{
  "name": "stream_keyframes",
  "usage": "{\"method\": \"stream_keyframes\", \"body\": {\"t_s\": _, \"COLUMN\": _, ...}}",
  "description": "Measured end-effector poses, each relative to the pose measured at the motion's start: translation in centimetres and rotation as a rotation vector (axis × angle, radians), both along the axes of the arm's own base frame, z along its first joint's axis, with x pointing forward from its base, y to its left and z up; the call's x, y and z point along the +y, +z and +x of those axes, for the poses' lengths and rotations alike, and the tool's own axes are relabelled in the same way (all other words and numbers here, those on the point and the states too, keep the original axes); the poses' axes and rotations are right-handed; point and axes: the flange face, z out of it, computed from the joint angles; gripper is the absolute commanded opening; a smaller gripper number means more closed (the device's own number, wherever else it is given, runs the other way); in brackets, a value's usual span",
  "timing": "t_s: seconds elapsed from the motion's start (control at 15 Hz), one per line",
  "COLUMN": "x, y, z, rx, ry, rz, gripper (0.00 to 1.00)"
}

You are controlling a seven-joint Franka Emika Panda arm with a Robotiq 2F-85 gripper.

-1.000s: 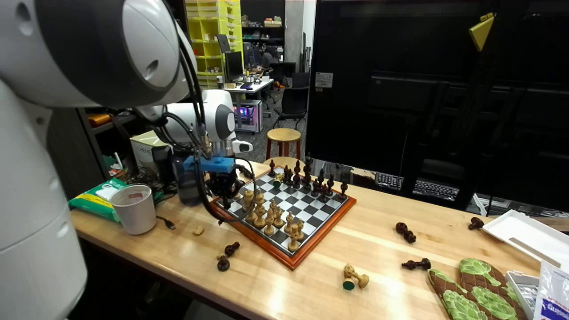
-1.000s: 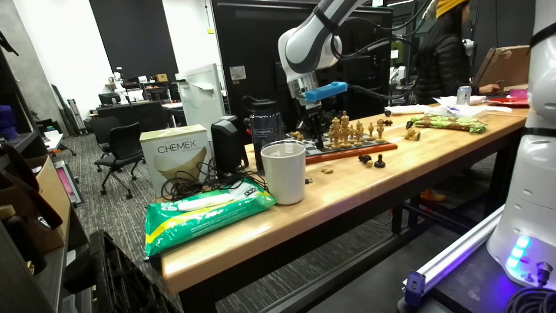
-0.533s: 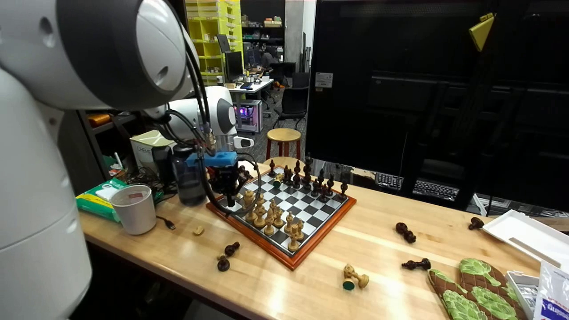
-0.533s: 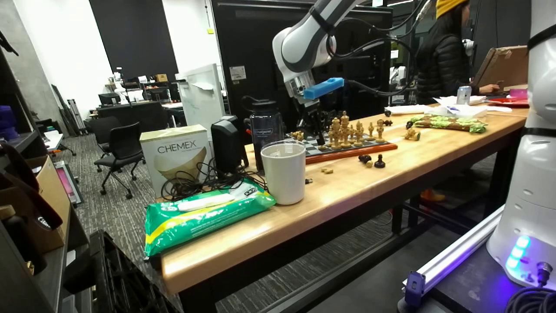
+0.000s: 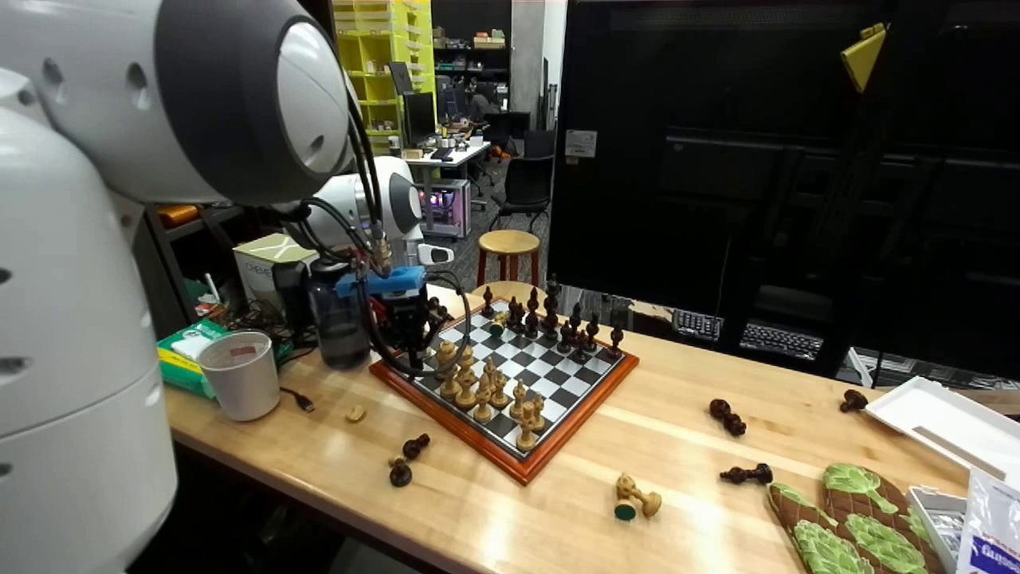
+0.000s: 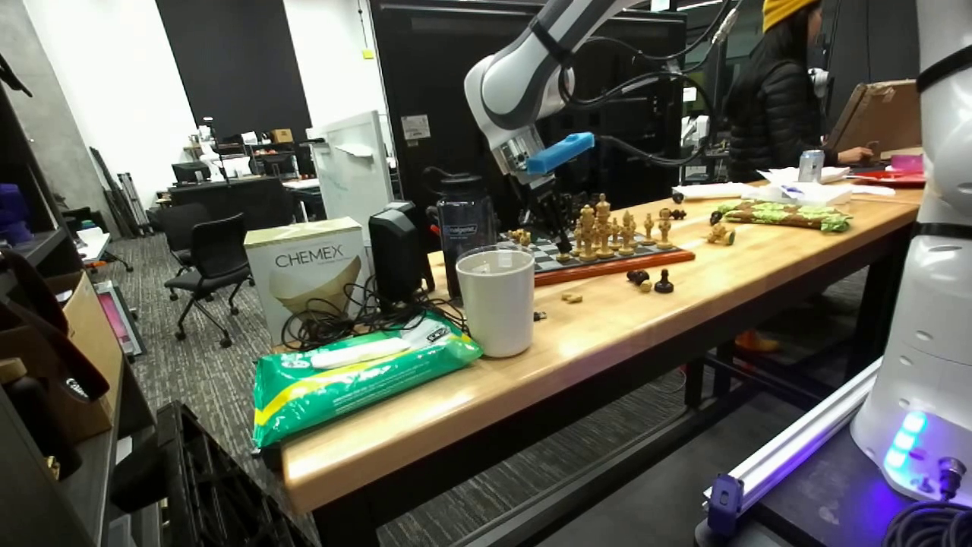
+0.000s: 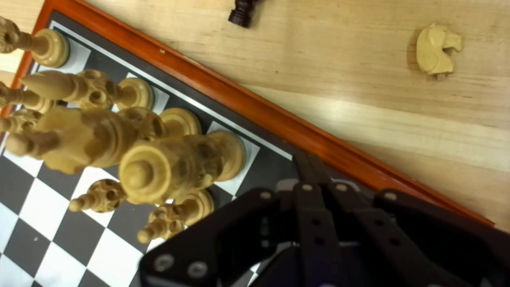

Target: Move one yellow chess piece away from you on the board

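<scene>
"Where the board (image 5: 574,421) ends in a reddish wooden rim, what stands just inside?"

"Yellow chess pieces (image 5: 483,397), one cluster, upright along one side. Long axes vertical; bases down, heads up."

"Exceptions?"

"Toppled yellow piece (image 5: 500,320), one, on the squares near the dark pieces (image 5: 550,319). On its side; in an exterior view its green base faces the camera and the head points away."

"And the pincer (image 7: 309,157)?"

"Closed, two fingers side by side in the wrist view, aimed down over the board's edge, next to the cluster. Pale round base (image 6: 563,257), one, just below the tips in an exterior view; contact, cannot tell."

"Off the board?"

"Horse head (image 7: 434,50), yellow, one, lying on the surface (image 7: 358,71), nose toward the right of the wrist view."
</scene>
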Motion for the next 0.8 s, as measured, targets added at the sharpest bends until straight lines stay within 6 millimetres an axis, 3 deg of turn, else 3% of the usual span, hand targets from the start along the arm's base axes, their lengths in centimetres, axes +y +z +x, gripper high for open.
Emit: {"method": "stream_keyframes", "body": {"t_s": 0.8, "x": -0.02, "y": 0.05, "z": 0.76, "rx": 0.020, "ry": 0.007, "rz": -0.027, "gripper": 0.00}}
